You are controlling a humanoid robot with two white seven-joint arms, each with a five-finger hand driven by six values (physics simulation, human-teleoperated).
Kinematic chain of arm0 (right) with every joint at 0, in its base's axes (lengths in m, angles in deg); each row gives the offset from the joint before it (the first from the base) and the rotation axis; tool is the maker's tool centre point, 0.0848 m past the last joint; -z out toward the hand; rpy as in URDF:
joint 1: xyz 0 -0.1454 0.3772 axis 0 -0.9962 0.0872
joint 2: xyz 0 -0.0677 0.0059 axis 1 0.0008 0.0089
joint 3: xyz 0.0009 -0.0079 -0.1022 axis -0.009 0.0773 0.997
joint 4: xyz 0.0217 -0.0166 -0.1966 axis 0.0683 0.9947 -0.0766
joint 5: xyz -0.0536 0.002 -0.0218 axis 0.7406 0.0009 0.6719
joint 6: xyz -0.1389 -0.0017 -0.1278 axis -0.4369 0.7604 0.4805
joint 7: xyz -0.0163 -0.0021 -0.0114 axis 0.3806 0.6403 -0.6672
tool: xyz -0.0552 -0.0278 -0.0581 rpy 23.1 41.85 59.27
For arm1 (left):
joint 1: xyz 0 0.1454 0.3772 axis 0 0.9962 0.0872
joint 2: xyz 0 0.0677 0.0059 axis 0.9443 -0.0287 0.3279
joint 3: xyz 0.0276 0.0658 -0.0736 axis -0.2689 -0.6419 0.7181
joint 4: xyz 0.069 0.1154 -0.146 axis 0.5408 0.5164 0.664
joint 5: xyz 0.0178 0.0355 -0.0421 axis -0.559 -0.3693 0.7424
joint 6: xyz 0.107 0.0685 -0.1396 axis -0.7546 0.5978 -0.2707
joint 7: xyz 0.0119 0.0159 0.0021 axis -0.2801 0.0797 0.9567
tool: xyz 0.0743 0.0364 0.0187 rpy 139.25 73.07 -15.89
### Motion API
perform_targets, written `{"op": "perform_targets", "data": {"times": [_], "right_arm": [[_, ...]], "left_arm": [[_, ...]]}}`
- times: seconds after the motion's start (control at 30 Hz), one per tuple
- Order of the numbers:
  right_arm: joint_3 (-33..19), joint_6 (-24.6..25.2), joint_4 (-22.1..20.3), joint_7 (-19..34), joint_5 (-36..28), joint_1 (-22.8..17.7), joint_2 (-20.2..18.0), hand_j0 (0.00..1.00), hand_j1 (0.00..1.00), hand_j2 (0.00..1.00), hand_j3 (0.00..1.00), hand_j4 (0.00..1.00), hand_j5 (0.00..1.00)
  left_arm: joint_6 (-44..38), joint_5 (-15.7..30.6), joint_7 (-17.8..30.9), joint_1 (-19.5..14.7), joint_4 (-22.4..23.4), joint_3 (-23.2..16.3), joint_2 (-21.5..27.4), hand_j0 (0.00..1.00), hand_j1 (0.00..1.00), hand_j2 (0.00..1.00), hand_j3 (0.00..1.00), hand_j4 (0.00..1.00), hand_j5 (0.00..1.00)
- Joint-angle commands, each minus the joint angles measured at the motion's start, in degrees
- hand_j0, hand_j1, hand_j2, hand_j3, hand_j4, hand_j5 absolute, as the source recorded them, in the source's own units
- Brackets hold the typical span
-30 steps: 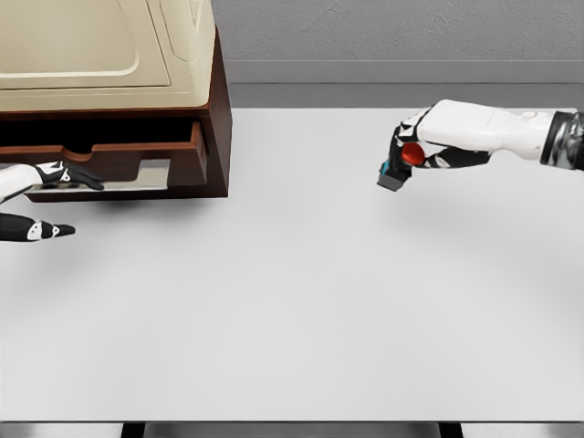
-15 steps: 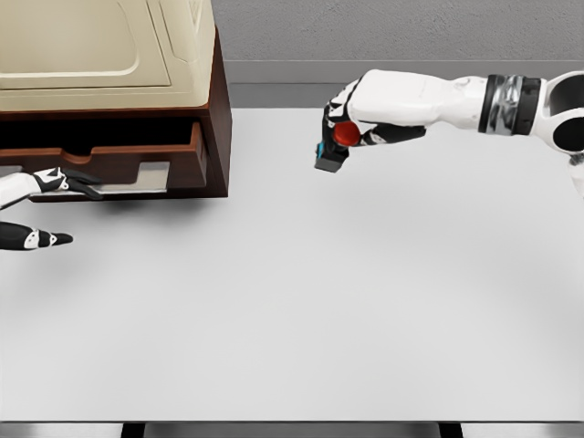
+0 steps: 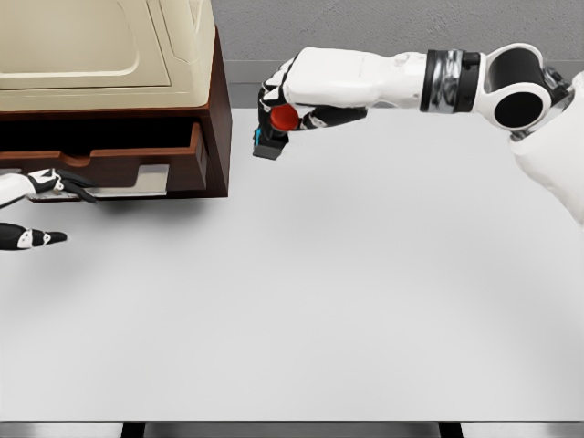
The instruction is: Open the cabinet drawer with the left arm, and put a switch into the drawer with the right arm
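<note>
The brown cabinet (image 3: 222, 100) with a cream top stands at the table's back left. Its drawer (image 3: 119, 162) is pulled out a little, showing a dark gap above the front panel. My left hand (image 3: 78, 217) is at the left edge, just below and in front of the drawer's silver handle (image 3: 137, 180), with its fingers spread and holding nothing. My right hand (image 3: 278, 123) is shut on the switch (image 3: 268, 146), a dark box with a red button (image 3: 286, 117). It hangs above the table, just right of the cabinet's side.
The white table (image 3: 347, 292) runs wide in front and to the right. A grey wall (image 3: 383, 36) lies behind it. The cabinet's right side wall stands close to the switch.
My right arm has swept left with the switch, from the table's right side to just beside the cabinet. My left hand has drawn back slightly to the left.
</note>
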Motion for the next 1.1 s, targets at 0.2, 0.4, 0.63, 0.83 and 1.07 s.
{"op": "perform_targets", "data": {"times": [0.2,0.4,0.63,0.83,1.07], "right_arm": [[0.0,0.2,6.0,0.0,-0.3,2.0,6.4,0.44,0.44,0.44,0.44,0.44,0.44],[-0.1,0.2,9.1,0.0,-0.1,3.4,7.6,0.44,0.44,0.44,0.44,0.44,0.44],[0.0,0.2,10.8,0.0,-0.2,4.8,10.8,0.44,0.44,0.44,0.44,0.44,0.44],[0.0,0.2,11.2,0.0,-0.2,4.8,11.6,0.44,0.44,0.44,0.44,0.44,0.44],[-0.6,0.2,11.1,0.0,-0.4,4.2,11.8,0.43,0.43,0.43,0.43,0.43,0.43]], "left_arm": [[-0.2,1.3,0.0,-0.2,0.7,1.7,0.1,0.75,0.75,0.75,0.75,0.75,0.75],[-0.2,1.3,0.0,-0.1,1.3,1.4,-1.6,0.74,0.74,0.74,0.74,0.74,0.74],[-0.2,1.3,0.1,0.8,0.7,1.2,-1.3,0.69,0.69,0.69,0.69,0.69,0.69],[-0.2,1.3,0.1,1.7,0.5,1.4,-0.9,0.67,0.67,0.67,0.67,0.67,0.67],[-0.2,1.3,0.1,2.4,0.1,1.5,-0.9,0.67,0.67,0.67,0.67,0.67,0.67]]}}
